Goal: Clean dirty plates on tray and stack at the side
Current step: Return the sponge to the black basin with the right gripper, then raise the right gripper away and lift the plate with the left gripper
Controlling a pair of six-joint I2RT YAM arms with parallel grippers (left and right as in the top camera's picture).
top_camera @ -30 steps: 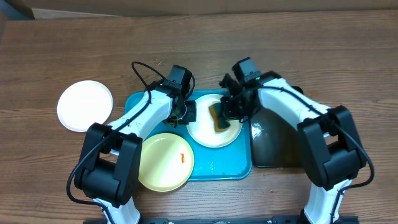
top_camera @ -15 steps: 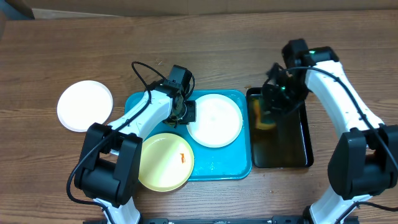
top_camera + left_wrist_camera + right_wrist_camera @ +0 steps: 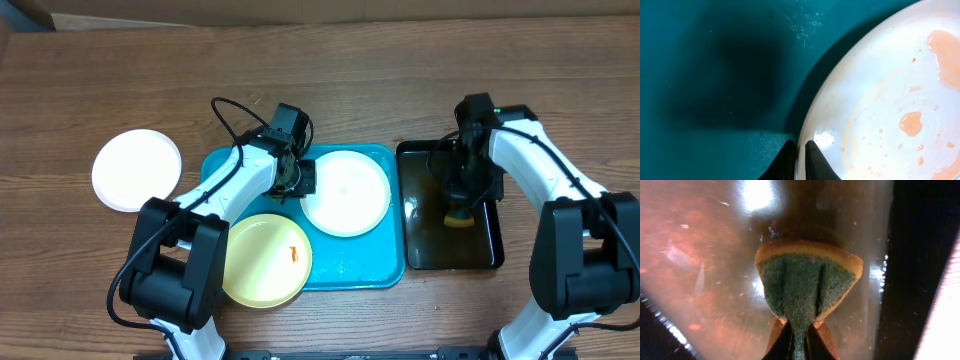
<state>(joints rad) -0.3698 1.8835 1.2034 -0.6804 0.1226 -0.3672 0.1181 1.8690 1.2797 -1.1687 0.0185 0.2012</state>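
The brown wood table (image 3: 330,70) held everything. The blue tray (image 3: 352,264) sat in the middle of it, near the front edge. Just beside the blue tray's right side was a black tray (image 3: 422,255) full of brownish water (image 3: 700,255).

One white plate (image 3: 346,193) lay flat in the blue tray's back right corner. It looked wet, with pale orange puddles (image 3: 911,122) on it, so I think its wash was not quite done. A yellow plate (image 3: 262,262) sat on the blue tray's front left corner, partly hanging over the rim. It had a small orange smear (image 3: 293,254) left to clean. A second white plate (image 3: 137,169) lay alone near the table's left edge. It looked clean, and I think that was the stacking spot. The sponge (image 3: 459,216) was down in the black tray, most likely to get rinsed.

The left arm reached in from the front and bent over the blue tray's back left corner. The left claw (image 3: 800,152) was almost closed, pinching the white plate's left rim, probably to hold it steady or lift it. The right arm bent over the black tray with its wrist pointing down. The right claw (image 3: 796,337) was squeezed tight on the sponge.
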